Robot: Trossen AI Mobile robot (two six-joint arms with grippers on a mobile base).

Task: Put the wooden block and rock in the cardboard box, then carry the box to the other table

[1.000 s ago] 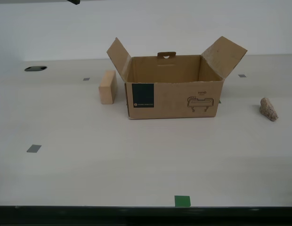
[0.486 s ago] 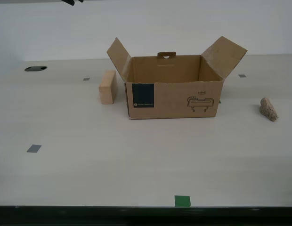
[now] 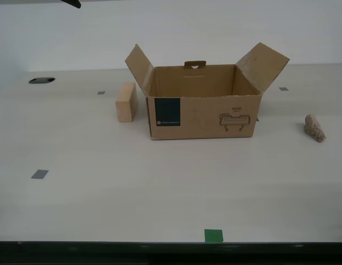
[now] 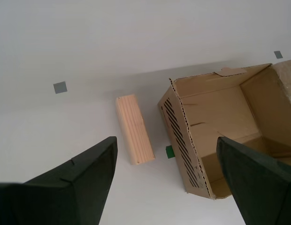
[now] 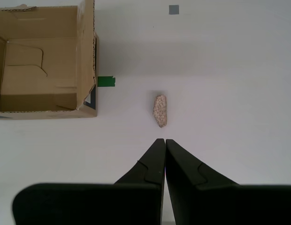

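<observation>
While the brown corrugated cardboard box (image 3: 204, 102) stands open (flaps up) on the smooth off-white table (image 3: 160, 193), the light-tan rectangular wooden block (image 3: 126, 101) lies just beside it, below my second gripper (image 4: 166, 161), fingers apart; the rough grey-brown rock (image 5: 160, 110) sits apart, near my first gripper (image 5: 164, 143), fingers together.

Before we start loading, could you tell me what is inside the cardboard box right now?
The cardboard box looks empty: both wrist views show bare cardboard floor and walls. The wooden block and the rock sit outside on the table. A little floor nearest each camera is hidden.

one cardboard box (image 3: 201, 105), one wooden block (image 3: 126, 101), one rock (image 3: 314, 128)
</observation>
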